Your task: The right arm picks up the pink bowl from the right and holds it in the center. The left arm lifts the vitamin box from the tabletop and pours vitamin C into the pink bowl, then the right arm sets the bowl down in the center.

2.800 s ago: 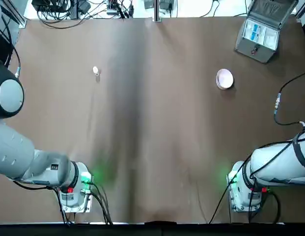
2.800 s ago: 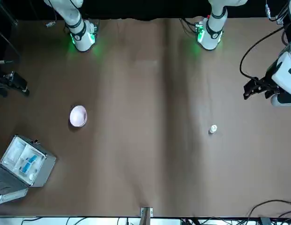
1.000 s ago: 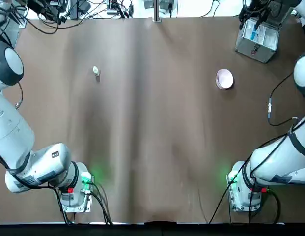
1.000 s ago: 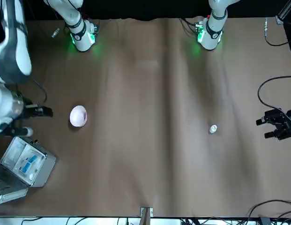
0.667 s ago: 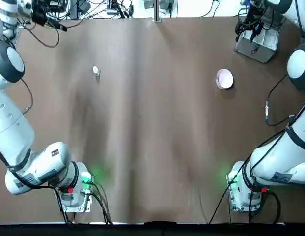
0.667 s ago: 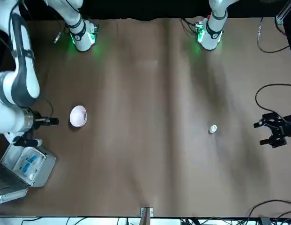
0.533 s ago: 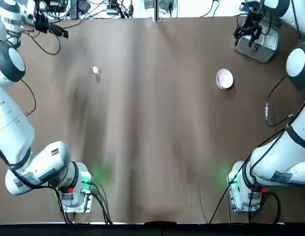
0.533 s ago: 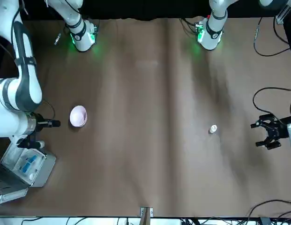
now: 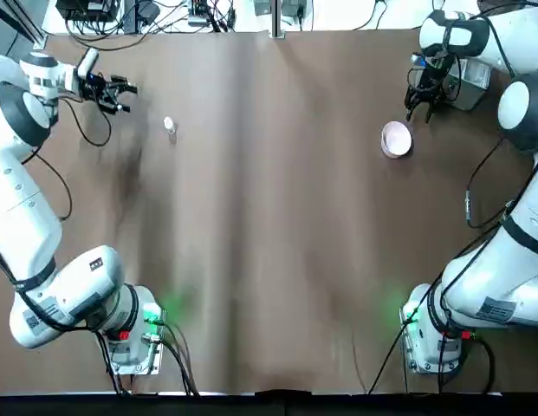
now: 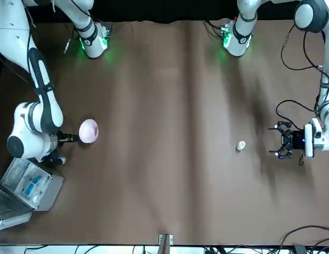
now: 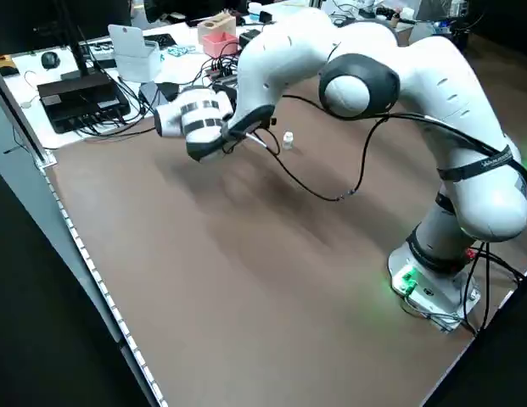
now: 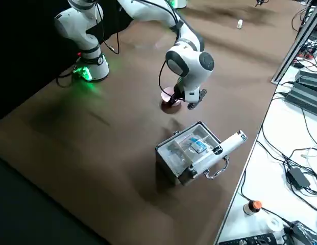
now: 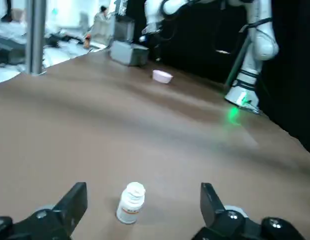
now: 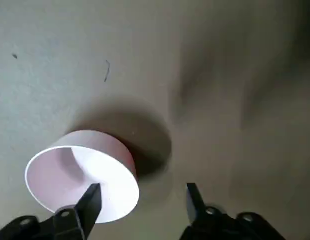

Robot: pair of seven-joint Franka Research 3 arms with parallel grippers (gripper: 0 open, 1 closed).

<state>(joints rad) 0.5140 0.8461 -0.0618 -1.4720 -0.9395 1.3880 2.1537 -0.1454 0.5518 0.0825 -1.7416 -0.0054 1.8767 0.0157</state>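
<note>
I judge this to be step 1, reaching for the pink bowl (image 9: 396, 139), which stands on the tabletop (image 9: 277, 217) at my right side; my right gripper (image 9: 423, 113) is just beside it, its 2 fingers spread and empty. Next I need to line up so the bowl's wall comes between those fingers, then lower and close, while my left gripper (image 13: 144, 200), also parted and empty, faces the upright vitamin box (image 13: 131, 202).
</note>
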